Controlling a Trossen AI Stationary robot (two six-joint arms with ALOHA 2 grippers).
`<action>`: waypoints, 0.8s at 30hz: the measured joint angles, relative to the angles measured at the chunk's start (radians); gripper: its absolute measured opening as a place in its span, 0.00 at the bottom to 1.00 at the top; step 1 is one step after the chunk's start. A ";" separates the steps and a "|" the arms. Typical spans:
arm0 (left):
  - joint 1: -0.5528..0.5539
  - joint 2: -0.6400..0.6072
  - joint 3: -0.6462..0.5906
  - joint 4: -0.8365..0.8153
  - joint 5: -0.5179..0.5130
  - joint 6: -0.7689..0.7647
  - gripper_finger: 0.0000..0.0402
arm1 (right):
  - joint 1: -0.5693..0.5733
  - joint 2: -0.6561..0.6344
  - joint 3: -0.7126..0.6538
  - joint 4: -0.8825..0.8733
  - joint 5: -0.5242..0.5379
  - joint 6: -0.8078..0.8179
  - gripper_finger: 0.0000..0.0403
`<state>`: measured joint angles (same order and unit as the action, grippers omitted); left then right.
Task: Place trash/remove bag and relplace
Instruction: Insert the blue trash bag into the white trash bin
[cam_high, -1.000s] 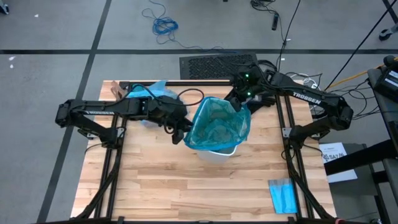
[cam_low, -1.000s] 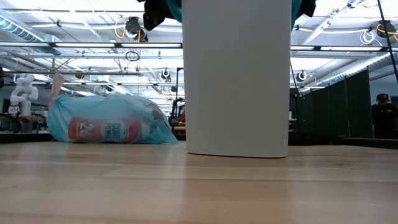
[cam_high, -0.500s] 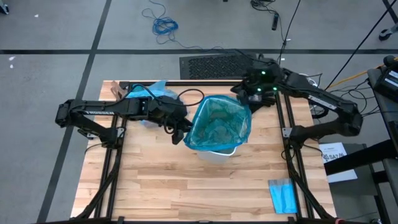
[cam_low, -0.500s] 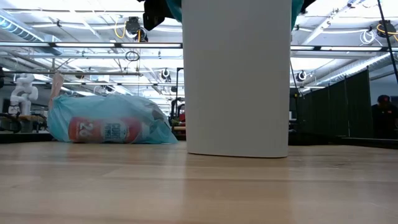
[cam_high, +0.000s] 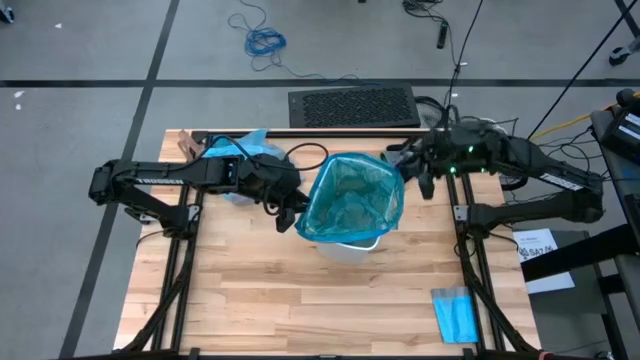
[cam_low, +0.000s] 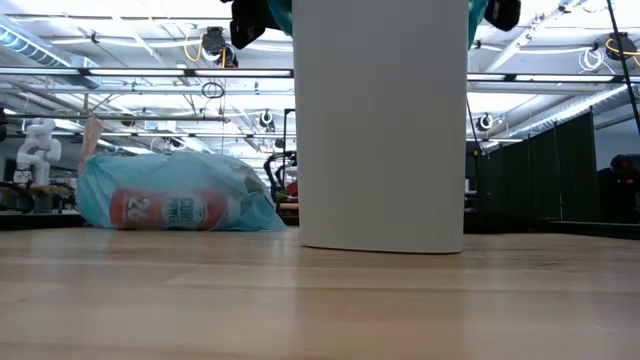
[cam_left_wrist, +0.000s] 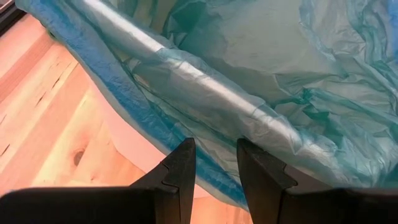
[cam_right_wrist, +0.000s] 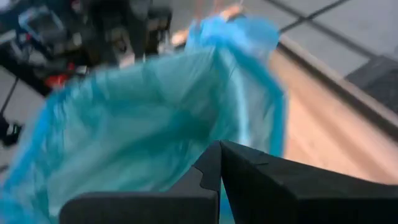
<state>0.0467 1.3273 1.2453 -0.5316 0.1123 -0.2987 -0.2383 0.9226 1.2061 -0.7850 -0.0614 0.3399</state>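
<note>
Your bag (cam_high: 350, 200) lines the white bin (cam_low: 380, 125) in the middle of the table (cam_high: 260, 300), its crinkly blue rim draped over the bin's edge on all sides but the front. The left gripper (cam_high: 292, 212) sits at the rim's left side; in its wrist view you can see the fingers (cam_left_wrist: 180, 171) a little apart with a fold of the bag's edge pinched between them. The right gripper (cam_high: 422, 180) is just beside the rim on the right, clear of the plastic, its fingers (cam_right_wrist: 249, 180) pressed together on nothing.

The trash (cam_low: 170, 205) lies at the back left of the table in a second tied-off blue bag, a red-and-white bottle showing through the plastic. Near the front right corner you have a small folded blue sheet (cam_high: 455, 315) lying flat, well apart from the bin.
</note>
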 joint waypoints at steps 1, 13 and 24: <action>0.000 0.000 0.000 0.000 0.000 0.000 0.28 | 0.029 -0.001 -0.018 -0.003 0.008 0.011 0.00; 0.000 0.000 0.000 0.002 0.000 -0.007 0.28 | 0.240 -0.038 -0.114 0.027 0.110 0.120 0.00; 0.000 0.000 0.000 0.060 0.008 -0.008 0.28 | 0.281 -0.020 -0.114 -0.046 0.124 0.144 0.00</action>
<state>0.0463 1.3270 1.2453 -0.4712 0.1208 -0.3072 0.0427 0.9025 1.0924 -0.8308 0.0630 0.4837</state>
